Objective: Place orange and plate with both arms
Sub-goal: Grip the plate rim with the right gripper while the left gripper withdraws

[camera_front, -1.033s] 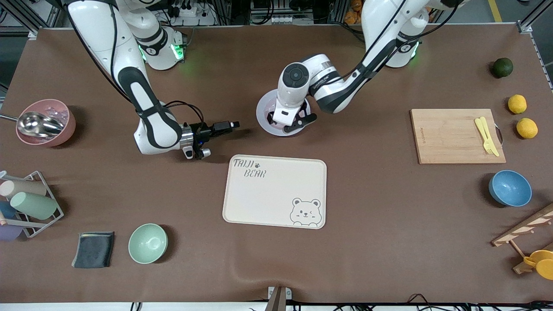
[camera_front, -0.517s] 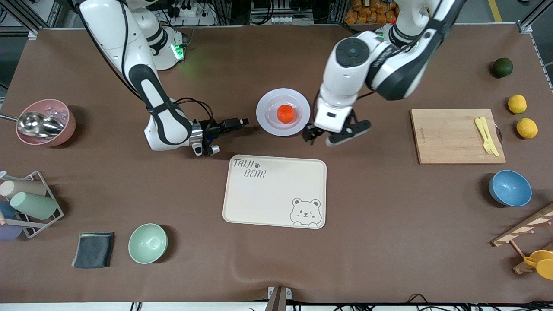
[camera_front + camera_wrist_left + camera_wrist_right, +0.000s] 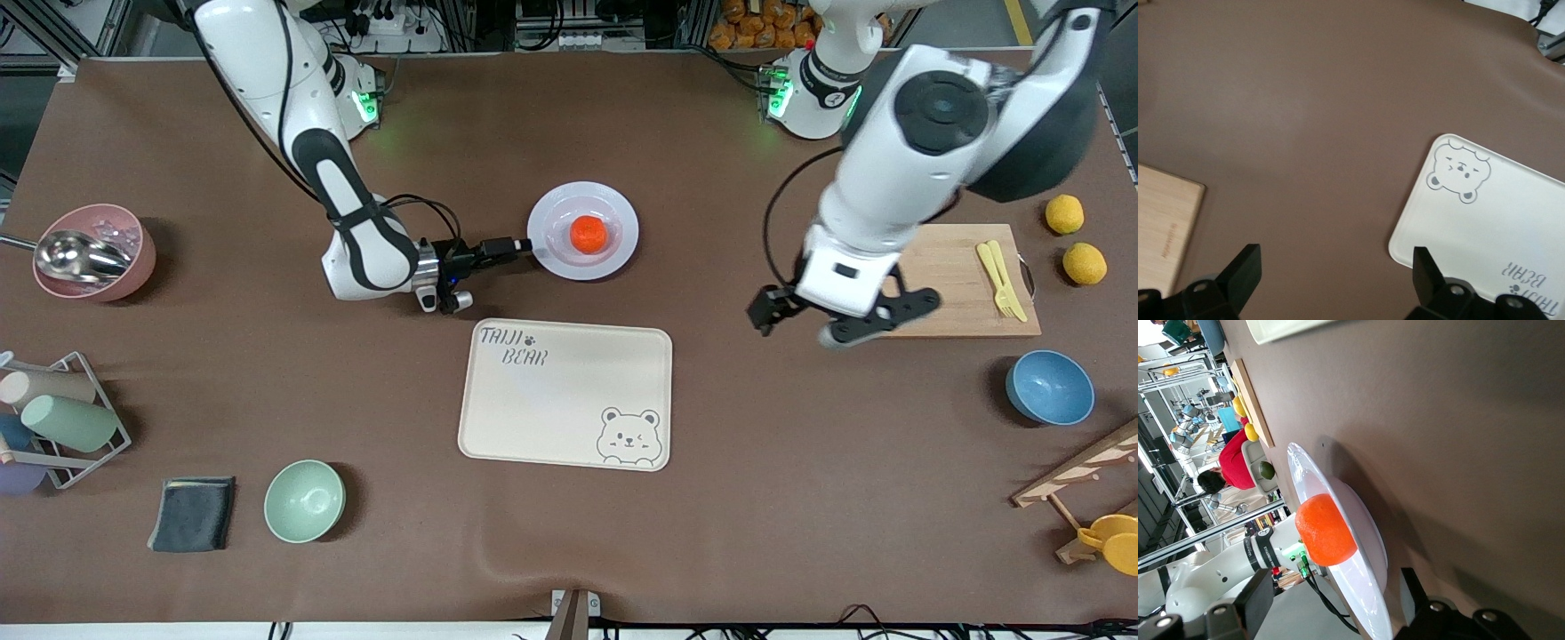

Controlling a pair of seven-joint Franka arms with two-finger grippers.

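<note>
Front view: the orange (image 3: pixel 589 233) is sitting in the middle of the plate (image 3: pixel 621 254), and the plate is lying on the table (image 3: pixel 765 498) at about twelve o'clock from the cream bear tray (image 3: pixel 566 393), a little farther from the camera than the tray and not touching it. The right gripper (image 3: pixel 520 245) is reaching in low at the plate's nine o'clock edge, its tips right at the rim; from here I cannot tell whether they are touching it. The orange is lying well inside the plate, apart from those tips. The left gripper (image 3: pixel 805 320) is hanging in the air over bare table beside the wooden cutting board (image 3: pixel 925 284), at roughly three o'clock from the tray, with its fingers spread and nothing between them (the plate and orange are well apart from it).

Left wrist view: the left gripper's two dark fingers (image 3: pixel 1241 270) are standing wide apart over brown table. The bear tray (image 3: pixel 1485 213) and a corner of the cutting board (image 3: pixel 1165 220) are showing below; neither the orange nor the plate is in sight.

Right wrist view: the right gripper's fingers (image 3: pixel 1258 597) are spread on either side of the plate's (image 3: pixel 1368 587) near rim, the rim running in between them. The orange (image 3: pixel 1325 530) is resting in the plate's hollow, just past the fingertips and not touched by them.
</note>
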